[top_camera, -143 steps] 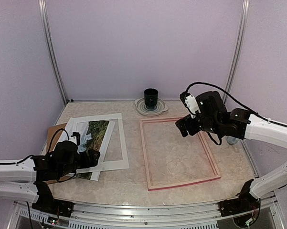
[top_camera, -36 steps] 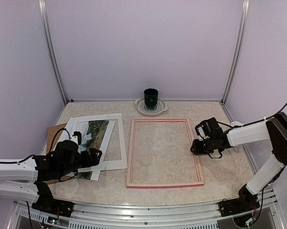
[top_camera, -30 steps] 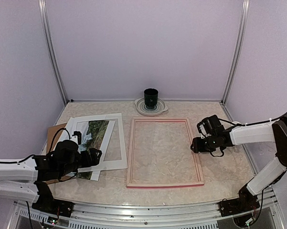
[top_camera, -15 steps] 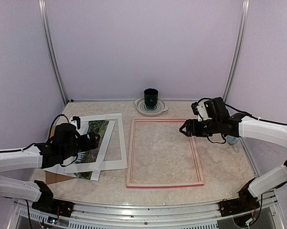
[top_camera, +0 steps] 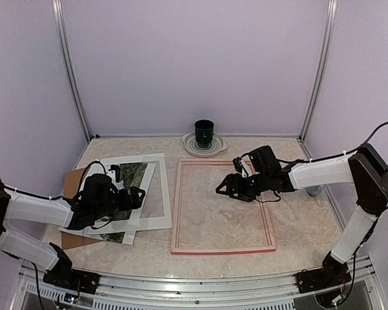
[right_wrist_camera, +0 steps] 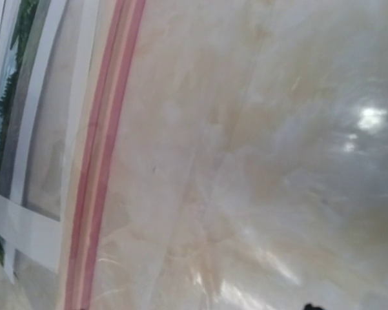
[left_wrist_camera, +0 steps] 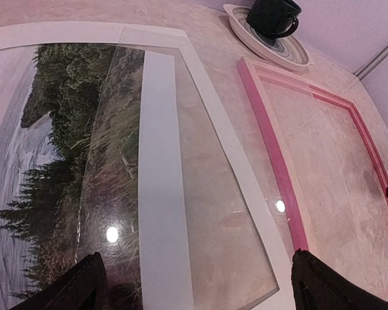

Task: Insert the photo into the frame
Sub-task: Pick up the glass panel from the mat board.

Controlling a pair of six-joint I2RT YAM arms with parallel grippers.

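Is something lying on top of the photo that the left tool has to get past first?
Yes. The white mat board lies over the photo, its border covering the photo's far edge, and a clear sheet seems to overlap part of it. The left tool hovers open above that stack.

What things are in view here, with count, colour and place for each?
photo: 1, green-blue landscape, left stack, under mat board
mat board: 1, white, left stack
clear sheet: 1, transparent, left stack, partly over photo
backing board: 1, brown, bottom of left stack
frame: 1, pink, flat at centre
cup: 1, dark, on plate
plate: 1, pale striped, back centre
table: 1, beige marbled, under everything
left gripper: 1, black, open above left stack
right gripper: 1, black, over frame's far half
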